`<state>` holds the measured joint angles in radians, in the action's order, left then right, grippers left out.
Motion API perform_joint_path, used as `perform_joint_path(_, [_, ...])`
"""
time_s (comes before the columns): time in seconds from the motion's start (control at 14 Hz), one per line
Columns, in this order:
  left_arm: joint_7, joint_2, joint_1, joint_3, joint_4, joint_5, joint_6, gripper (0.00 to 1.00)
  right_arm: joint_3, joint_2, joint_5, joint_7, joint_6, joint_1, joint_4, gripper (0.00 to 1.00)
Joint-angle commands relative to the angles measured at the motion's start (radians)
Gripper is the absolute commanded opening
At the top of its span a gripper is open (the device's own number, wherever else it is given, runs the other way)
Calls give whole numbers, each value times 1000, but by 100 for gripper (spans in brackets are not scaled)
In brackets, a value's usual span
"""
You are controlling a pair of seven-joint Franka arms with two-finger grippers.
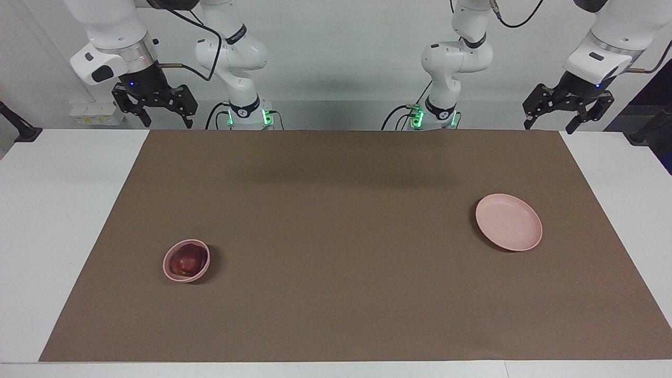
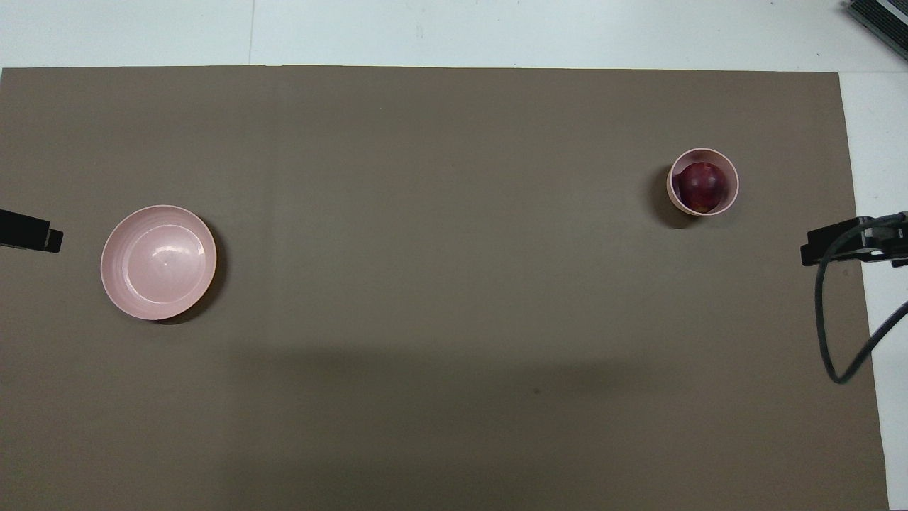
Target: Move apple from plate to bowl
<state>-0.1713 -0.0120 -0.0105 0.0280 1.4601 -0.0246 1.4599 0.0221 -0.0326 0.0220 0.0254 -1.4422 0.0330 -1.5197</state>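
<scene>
The dark red apple (image 1: 189,261) (image 2: 702,183) sits inside the small deep pink bowl (image 1: 166,266) (image 2: 735,183), toward the right arm's end of the table. The flat pink plate (image 1: 508,221) (image 2: 157,261) lies bare toward the left arm's end, nearer to the robots than the bowl. My right gripper (image 1: 165,123) hangs open and holds nothing, raised over the side edge of the mat at its own end; its tip shows in the overhead view (image 2: 851,241). My left gripper (image 1: 548,127) (image 2: 28,233) hangs open and holds nothing at the other end. Both arms wait.
A brown mat (image 1: 336,236) covers most of the white table (image 1: 52,210). A black cable (image 2: 826,319) loops down from the right arm over the mat's edge. A dark object (image 2: 879,21) lies at the table's corner farthest from the robots.
</scene>
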Motion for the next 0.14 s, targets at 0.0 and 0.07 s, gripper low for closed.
perform_joint_path(0.0, [7,-11,-11,12,14,17,-3,100,6,13,4,-22,19,7,24,100])
perform_joint_path(0.07, [7,-11,-11,10,14,17,-3,100,6,13,4,-22,16,8,24,100])
